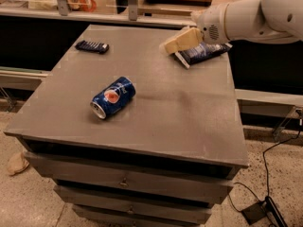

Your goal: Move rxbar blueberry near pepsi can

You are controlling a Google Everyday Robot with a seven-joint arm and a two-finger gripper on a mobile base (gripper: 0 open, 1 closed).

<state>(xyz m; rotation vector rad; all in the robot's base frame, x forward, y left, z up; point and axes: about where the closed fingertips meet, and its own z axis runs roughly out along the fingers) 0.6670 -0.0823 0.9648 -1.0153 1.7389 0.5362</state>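
The rxbar blueberry (92, 46) is a small flat dark navy bar lying near the table's far left corner. The pepsi can (112, 97) lies on its side at the left middle of the grey table (189, 126), with its silver top pointing toward the front left. My gripper (179, 40) hovers over the far part of the table, just left of the snack bag. It is well to the right of the rxbar and beyond the can. It holds nothing that I can see.
A puffy dark blue-and-white snack bag (204, 52) lies at the table's far right, partly under my arm (246, 18). Drawers (128, 183) sit below the tabletop. A counter runs behind. A cable and pedal (258, 211) lie on the floor at the right.
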